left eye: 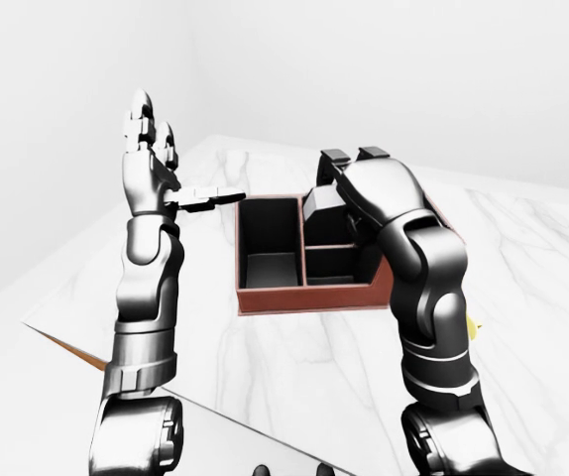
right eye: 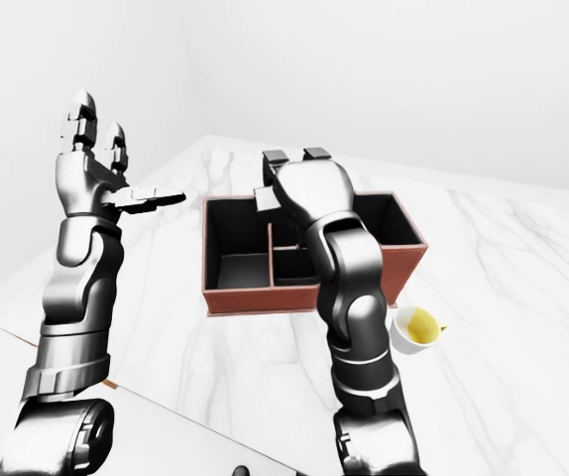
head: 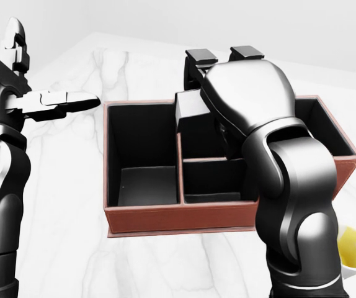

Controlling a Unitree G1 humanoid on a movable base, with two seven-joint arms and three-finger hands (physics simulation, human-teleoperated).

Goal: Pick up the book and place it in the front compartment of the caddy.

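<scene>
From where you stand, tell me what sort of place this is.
Likely a bare simulated tabletop room: a white marble-patterned counter against plain white walls, with a brown desk caddy and a white cup holding something yellow. It suggests a desk or kitchen counter; nothing settles which.
</scene>
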